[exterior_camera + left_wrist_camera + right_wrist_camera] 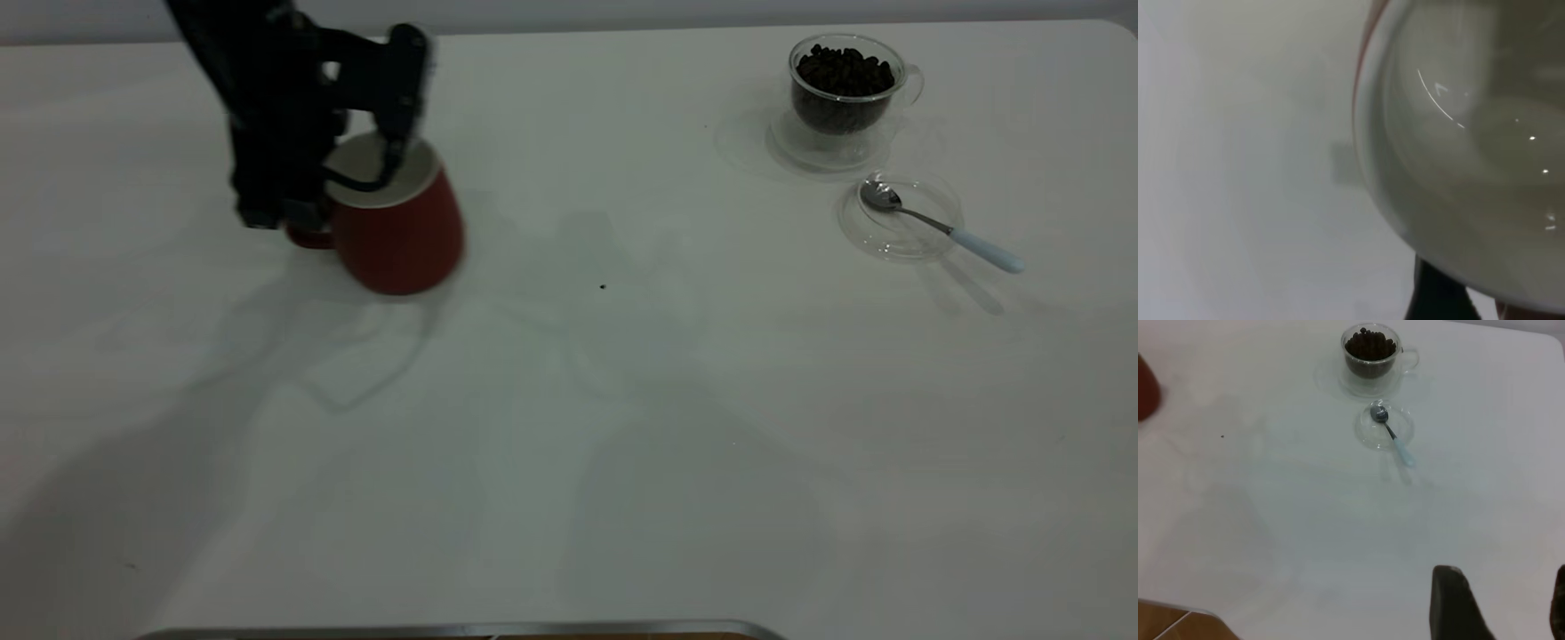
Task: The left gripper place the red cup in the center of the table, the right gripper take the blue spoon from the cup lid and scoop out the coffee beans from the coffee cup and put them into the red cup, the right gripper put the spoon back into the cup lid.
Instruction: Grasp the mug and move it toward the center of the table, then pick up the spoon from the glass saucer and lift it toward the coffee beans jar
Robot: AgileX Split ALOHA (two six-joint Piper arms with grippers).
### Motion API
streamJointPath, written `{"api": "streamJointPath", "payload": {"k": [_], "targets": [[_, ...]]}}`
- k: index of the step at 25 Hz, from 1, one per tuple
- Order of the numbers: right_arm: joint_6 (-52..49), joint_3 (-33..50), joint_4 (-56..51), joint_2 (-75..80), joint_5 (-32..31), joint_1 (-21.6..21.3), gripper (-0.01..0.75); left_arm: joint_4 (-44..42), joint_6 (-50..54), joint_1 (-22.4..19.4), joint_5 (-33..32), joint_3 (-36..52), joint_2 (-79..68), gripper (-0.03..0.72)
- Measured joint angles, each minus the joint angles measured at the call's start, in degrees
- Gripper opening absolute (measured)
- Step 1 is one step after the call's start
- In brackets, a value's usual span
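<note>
My left gripper (356,182) is shut on the rim of the red cup (400,227), with one finger inside the cup and the other outside near the handle. The cup stands on the table (569,427) at the back left, well left of the dark speck (603,286). Its white inside (1471,133) fills the left wrist view above a dark finger (1435,297). At the back right the coffee cup (845,89) holds coffee beans (843,69). In front of it the blue spoon (942,227) lies on the cup lid (929,197). My right gripper (1508,603) hovers open and empty, far from the spoon (1391,437).
A tray's metal rim shows at the table's near side. The right wrist view shows the brown tray's rounded corner. It also shows a sliver of the red cup (1145,387) at the picture's border.
</note>
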State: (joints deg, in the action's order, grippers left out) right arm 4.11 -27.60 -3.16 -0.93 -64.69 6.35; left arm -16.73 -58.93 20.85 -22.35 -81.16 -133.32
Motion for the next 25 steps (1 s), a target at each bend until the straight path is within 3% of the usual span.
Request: {"api": "streamJointPath", "payload": {"k": [5,11,19,25], "targets": [[0.0,0.0,0.0,0.0,0.0,0.0,0.389,4.1,1.5,2.6,-0.2,-2.1,-0.6,0.516],[0.0,0.0,0.0,0.0,0.0,0.0,0.389,6.7,2.3,2.8,-1.0,-3.3,-0.8,0.515],[0.0,0.0,0.0,0.0,0.0,0.0,0.389,5.6,5.3,2.7,-15.6,-3.3,4.9,0.515],[0.0,0.0,0.0,0.0,0.0,0.0,0.389,5.5,23.1,2.7,-24.9,-3.3,18.8,0.515]]}}
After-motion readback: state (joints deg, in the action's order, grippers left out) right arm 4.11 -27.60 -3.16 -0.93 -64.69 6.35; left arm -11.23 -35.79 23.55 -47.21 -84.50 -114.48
